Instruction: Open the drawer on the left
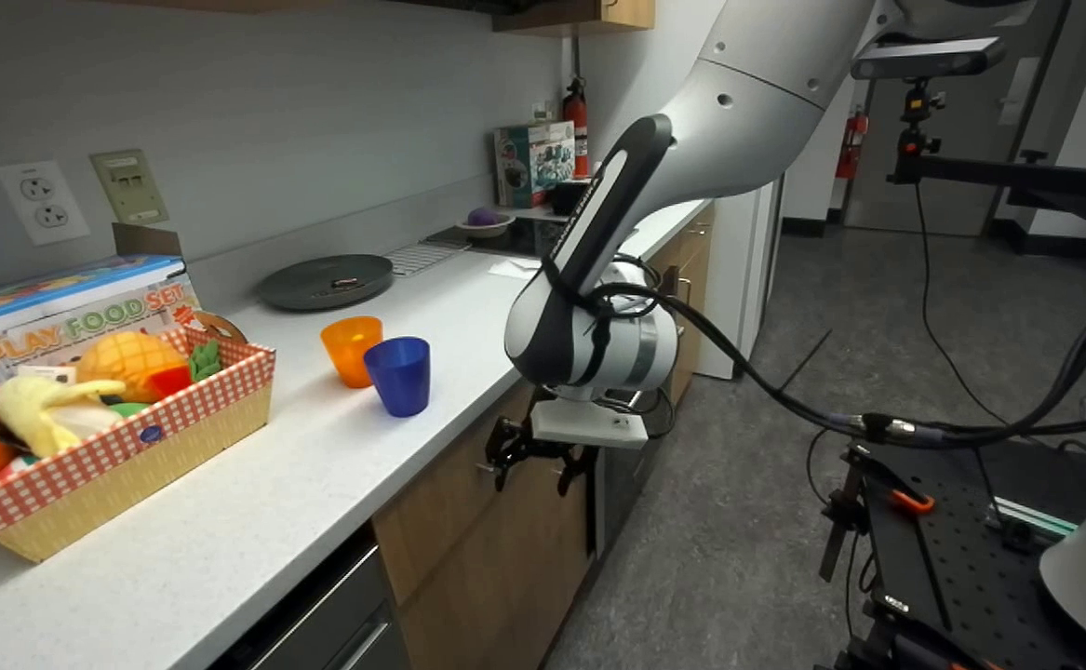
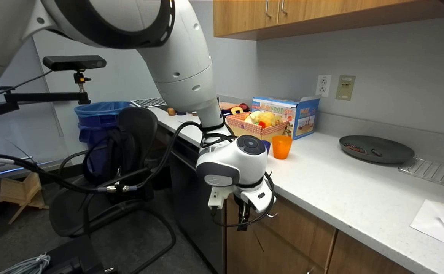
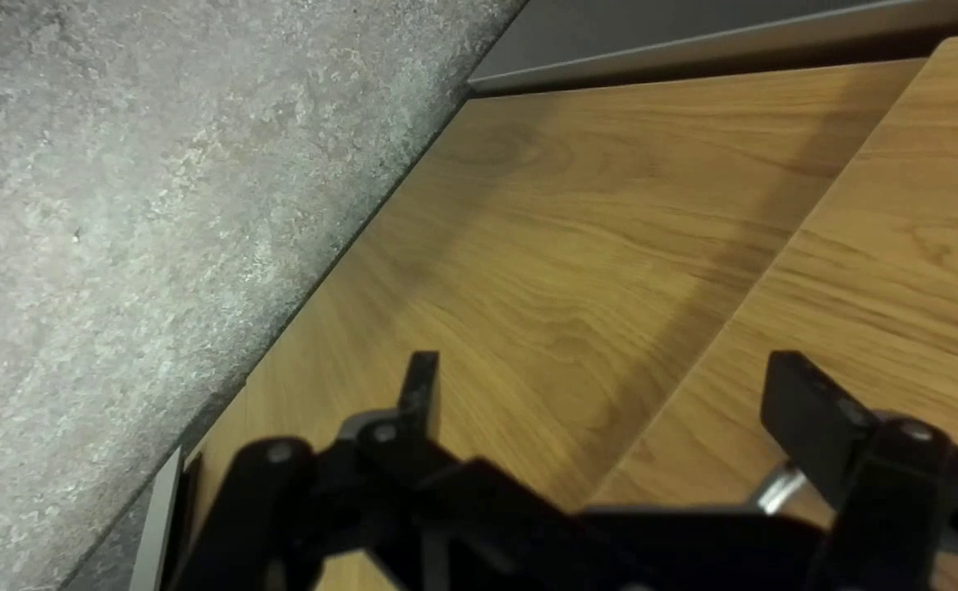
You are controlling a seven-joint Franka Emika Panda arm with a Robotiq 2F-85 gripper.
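Wrist view: the tool (image 3: 606,390) is standing widely spread, gripping nothing; the lower wood drawer (image 3: 561,271) is lying beyond it, just beside a grey appliance (image 3: 610,29). On the tabletop (image 1: 310,475), an orange cup (image 1: 350,352) and a blue cup (image 1: 401,377) are standing near a play-food basket (image 1: 156,476).

My hand (image 3: 606,382) is black. The wrist view shows me light-brown drawer fronts (image 3: 577,254) streaked with darker grain; mottled grey floor (image 3: 158,205), upper left. In an exterior view, left of centre, I see an orange cup (image 1: 350,354) and a blue cup (image 1: 401,378); lower left, a basket (image 1: 205,400) with red-and-white checked rim.
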